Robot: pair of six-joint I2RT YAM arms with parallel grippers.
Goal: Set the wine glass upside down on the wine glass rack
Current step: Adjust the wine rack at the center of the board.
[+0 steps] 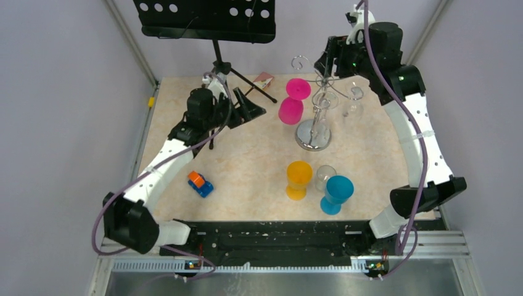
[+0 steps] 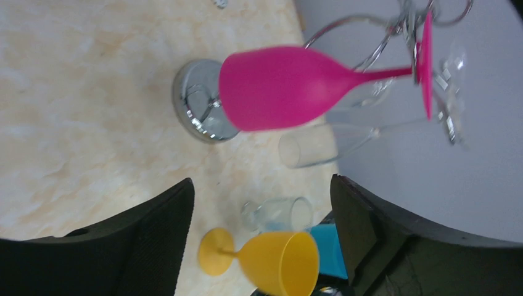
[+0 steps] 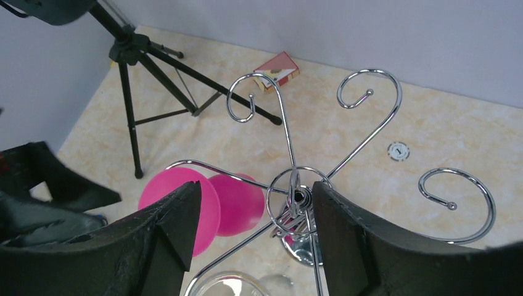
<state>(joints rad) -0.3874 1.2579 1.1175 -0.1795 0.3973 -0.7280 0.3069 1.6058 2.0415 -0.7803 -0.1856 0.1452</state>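
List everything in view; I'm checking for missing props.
wine glass rack: one, chrome, far centre
pink wine glass: one, hung upside down on rack
clear wine glasses: two on rack, one beside orange
orange wine glass: one, near centre
teal wine glass: one, beside it
toy car: one, blue-orange, left
music stand: one, black, far left
small box: one, red, far edge
left claw: black, open
right claw: black, open, above rack
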